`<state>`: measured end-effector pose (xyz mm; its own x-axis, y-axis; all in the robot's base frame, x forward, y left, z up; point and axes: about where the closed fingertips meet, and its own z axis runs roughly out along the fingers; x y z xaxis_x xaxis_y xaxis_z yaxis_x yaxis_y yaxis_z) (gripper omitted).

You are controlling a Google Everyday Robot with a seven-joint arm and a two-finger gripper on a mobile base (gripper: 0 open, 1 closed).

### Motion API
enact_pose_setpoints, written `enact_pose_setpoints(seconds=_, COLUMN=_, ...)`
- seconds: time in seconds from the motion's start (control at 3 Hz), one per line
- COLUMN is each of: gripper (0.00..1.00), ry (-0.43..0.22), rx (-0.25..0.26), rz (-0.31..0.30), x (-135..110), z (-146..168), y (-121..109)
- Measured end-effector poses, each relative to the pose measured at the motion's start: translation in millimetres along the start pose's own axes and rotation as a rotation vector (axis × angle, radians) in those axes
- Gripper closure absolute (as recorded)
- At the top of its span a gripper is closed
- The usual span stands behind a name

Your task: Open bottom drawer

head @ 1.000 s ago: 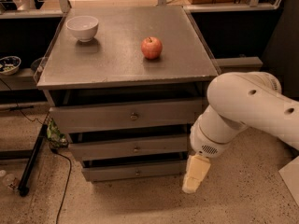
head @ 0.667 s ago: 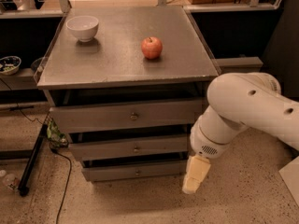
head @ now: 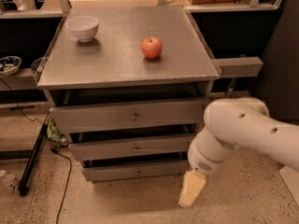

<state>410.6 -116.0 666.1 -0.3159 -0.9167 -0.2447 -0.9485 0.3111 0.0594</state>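
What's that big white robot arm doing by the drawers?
The robot's arm is reaching down beside a grey cabinet that has three drawers. Its gripper hangs low near the floor, just right of the bottom drawer, the one it wants to open. It is not touching that drawer's little knob yet. On top of the cabinet sit a white bowl and a red apple, which nobody is touching.

- The single camera looks down from high in front of the cabinet (head: pixel 117 55), fairly near, facing its drawer fronts.
- The gripper (head: pixel 192 195) hangs lower right, beside the bottom drawer (head: pixel 121 172).
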Motion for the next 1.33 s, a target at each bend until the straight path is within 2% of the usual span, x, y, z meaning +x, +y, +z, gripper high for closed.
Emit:
enact_pose_setpoints(seconds=0.67, gripper=0.00, ry=0.015, rx=0.021, rz=0.072, x=28, z=67, y=-8)
enact_pose_setpoints(seconds=1.0, gripper=0.00, ry=0.008, rx=0.011, rz=0.092, x=36, z=105, y=-27)
enact_pose_setpoints(seconds=1.33, gripper=0.00, ry=-0.044, rx=-0.025, rz=0.112, x=51, z=150, y=-65)
